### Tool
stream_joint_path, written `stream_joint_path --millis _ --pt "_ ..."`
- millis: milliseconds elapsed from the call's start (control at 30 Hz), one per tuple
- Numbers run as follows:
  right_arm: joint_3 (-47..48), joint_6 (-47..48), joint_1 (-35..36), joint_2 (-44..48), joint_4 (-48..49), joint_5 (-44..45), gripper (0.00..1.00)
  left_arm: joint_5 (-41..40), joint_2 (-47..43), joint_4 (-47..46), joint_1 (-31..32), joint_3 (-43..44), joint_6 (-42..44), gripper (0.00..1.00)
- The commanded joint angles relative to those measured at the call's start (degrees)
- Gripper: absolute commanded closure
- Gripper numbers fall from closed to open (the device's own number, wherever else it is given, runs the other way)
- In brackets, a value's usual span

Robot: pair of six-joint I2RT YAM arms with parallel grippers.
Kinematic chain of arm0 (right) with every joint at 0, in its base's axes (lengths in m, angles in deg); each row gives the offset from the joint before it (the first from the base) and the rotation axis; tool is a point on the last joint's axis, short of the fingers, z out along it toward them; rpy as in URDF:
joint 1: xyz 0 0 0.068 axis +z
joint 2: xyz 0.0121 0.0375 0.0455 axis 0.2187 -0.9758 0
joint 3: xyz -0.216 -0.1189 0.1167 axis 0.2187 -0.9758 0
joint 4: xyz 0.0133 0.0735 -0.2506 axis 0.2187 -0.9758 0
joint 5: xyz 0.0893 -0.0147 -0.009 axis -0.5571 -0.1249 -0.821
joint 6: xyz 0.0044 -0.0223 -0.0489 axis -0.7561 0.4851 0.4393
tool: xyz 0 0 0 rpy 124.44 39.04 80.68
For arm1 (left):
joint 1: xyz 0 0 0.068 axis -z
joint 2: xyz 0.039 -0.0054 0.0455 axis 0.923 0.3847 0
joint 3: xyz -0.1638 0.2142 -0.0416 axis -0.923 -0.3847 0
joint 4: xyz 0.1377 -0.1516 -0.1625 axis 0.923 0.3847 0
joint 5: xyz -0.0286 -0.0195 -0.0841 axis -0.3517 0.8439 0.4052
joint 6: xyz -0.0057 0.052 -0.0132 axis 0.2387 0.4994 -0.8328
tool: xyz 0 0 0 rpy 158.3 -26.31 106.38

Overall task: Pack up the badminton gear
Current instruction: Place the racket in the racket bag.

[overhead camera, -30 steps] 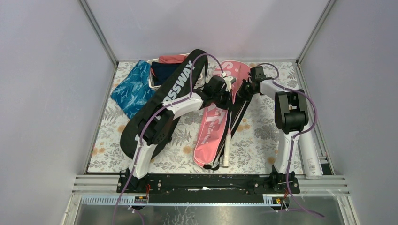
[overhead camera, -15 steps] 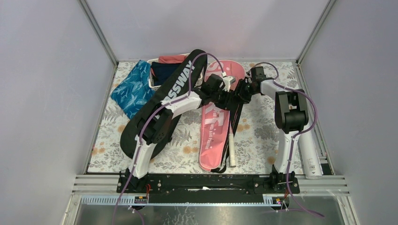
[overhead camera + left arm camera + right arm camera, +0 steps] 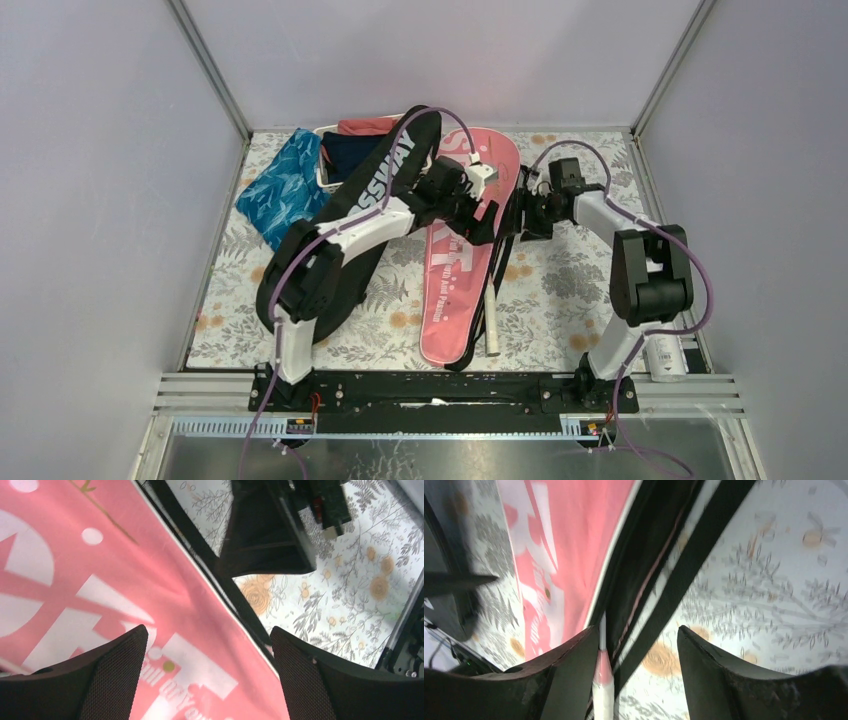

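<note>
Pink bag (image 3: 450,290) lies flat; left hand (image 3: 207,635) hovers released over it; right hand (image 3: 636,630), released too, straddles its edge, probably to open it.

A robot lab test cell: plain grey wall panels (image 3: 100,200) in aluminium framing (image 3: 210,70) enclose a floral-clothed bench (image 3: 560,280), with two cabled arms (image 3: 340,235) bolted to a black rail (image 3: 440,390).

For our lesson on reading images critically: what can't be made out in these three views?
Racket head: top view, hidden by the pink bag; only the white handle shows.
Shuttlecock tube: top view, mostly behind the right arm.
Black bag lettering: top view, partly covered by the left arm.
</note>
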Motion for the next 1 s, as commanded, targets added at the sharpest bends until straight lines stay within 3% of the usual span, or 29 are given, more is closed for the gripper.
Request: stream_joint_path --millis 0,367,967 --pt "-5.2 6.4 -0.3 6.7 -2.3 0.0 0.34 -6.5 -6.3 0.5 1.6 -6.2 8.9 0.03" --pt "-10.3 11.5 -2.0 14.6 -4.6 2.7 0.35 -23.4 -16.7 -0.2 17.1 -23.6 16.4 0.01" --pt "-13.8 11.7 -5.1 16.5 -3.5 2.6 0.36 -39.9 -10.9 1.0 28.8 -20.7 14.5 0.02"
